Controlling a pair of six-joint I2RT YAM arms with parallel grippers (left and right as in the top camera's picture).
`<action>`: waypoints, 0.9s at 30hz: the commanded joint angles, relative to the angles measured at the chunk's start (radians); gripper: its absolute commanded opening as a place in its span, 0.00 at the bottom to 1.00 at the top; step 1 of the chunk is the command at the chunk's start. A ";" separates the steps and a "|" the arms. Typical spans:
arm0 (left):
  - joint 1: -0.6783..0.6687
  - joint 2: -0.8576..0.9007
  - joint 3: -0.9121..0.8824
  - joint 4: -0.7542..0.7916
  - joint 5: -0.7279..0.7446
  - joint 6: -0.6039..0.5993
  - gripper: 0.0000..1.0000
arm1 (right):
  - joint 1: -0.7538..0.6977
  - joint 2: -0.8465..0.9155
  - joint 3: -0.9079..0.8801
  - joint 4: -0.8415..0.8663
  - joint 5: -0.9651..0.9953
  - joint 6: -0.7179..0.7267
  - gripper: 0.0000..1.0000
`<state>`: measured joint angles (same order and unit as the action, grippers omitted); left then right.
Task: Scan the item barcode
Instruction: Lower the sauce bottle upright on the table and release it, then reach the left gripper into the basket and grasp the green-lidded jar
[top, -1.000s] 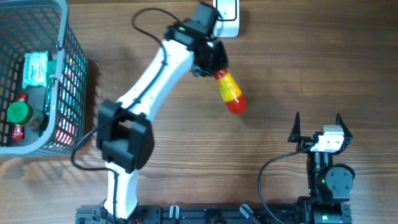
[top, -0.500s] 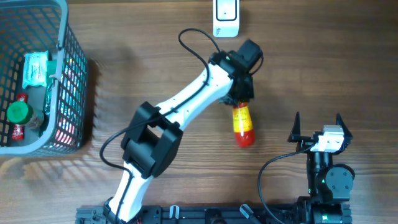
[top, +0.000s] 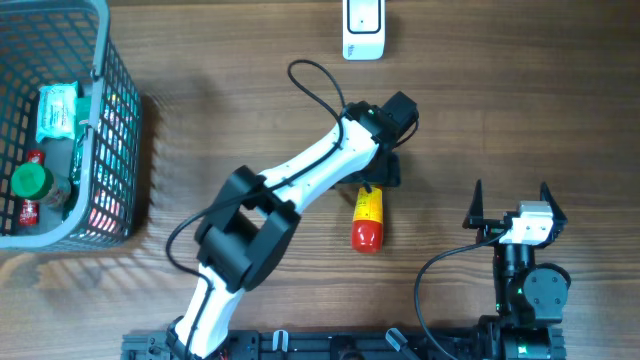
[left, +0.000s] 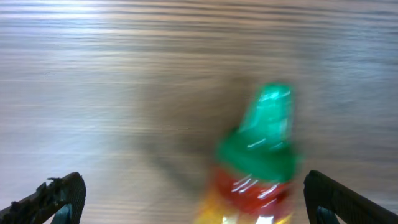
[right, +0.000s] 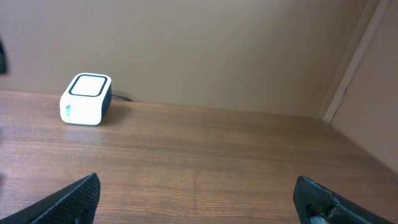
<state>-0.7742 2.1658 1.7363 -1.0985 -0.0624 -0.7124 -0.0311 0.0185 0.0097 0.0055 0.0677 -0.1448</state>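
Far left: grey wire basket (top: 120, 150) holding a green-capped container (top: 31, 180), a pale green packet (top: 57, 110), and more too hidden to make out. Centre: red-and-yellow plastic sauce bottle (top: 367, 220) lying flat on the wooden worktop (top: 520, 110), green cap end blurred between left jaws spread wide, untouched. Right: right jaws spread wide, grasping nothing.

bottle (top: 367, 218) label blurred, no readable text

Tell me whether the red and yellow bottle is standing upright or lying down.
Lying down: overhead, the bottle stretches lengthwise on the table, the left hand open, not gripping it.
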 joint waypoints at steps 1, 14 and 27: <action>0.044 -0.185 0.133 -0.124 -0.312 0.001 1.00 | 0.006 -0.005 -0.003 0.005 -0.013 -0.013 1.00; 0.640 -0.612 0.280 -0.087 -0.586 -0.011 1.00 | 0.006 -0.005 -0.003 0.005 -0.013 -0.012 1.00; 1.462 -0.391 0.068 -0.163 0.076 -0.008 1.00 | 0.006 -0.005 -0.003 0.005 -0.013 -0.012 1.00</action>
<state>0.6178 1.7008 1.8984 -1.2808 -0.1268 -0.7170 -0.0303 0.0185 0.0097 0.0059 0.0677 -0.1448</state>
